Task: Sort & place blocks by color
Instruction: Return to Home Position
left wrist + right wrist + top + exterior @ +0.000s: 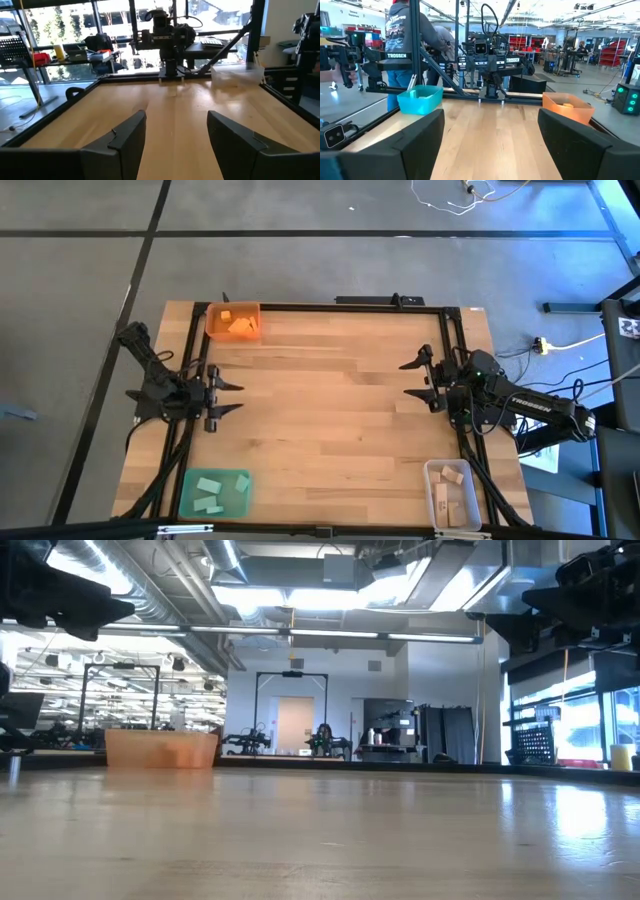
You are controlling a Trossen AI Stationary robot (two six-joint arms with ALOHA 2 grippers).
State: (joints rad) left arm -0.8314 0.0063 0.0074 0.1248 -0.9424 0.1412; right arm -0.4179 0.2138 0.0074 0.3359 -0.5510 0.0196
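Butcher-block table [340,410], black frame [330,304] round its edge. Three square trays sit at corners.

Blocks, high view:
- Orange blocks [240,326] lie inside the orange tray [213,320], at the table's upper-left corner. The low view shows this tray far off on the left; its contents cannot be seen from that height.
- Teal-green blocks [208,486] lie inside the teal-green tray [243,502], lower-left corner.
- Pale wood blocks [452,475] lie inside the clear tray [432,498], lower-right corner.
- Every orange or teal-green block in view is in a tray of its own colour.

Grippers:
- Left gripper [238,397]: at the table's left edge, between the orange and teal-green trays and well apart from both, pointing across toward the middle. Its fingers [127,137] are spread apart over bare wood in its wrist view, clamped on nothing. The right arm [170,40] and the clear tray show across the table in that view.
- Right gripper [405,379]: near the right edge, pointing inward, facing the left one with the table's width between them. Its fingers [420,132] are likewise spread and hold nothing.

Right wrist view, beyond the fingers: the teal-green tray, the orange tray, and the left arm [487,55] between them. A person [407,35] in a grey top stands past the table's edge.
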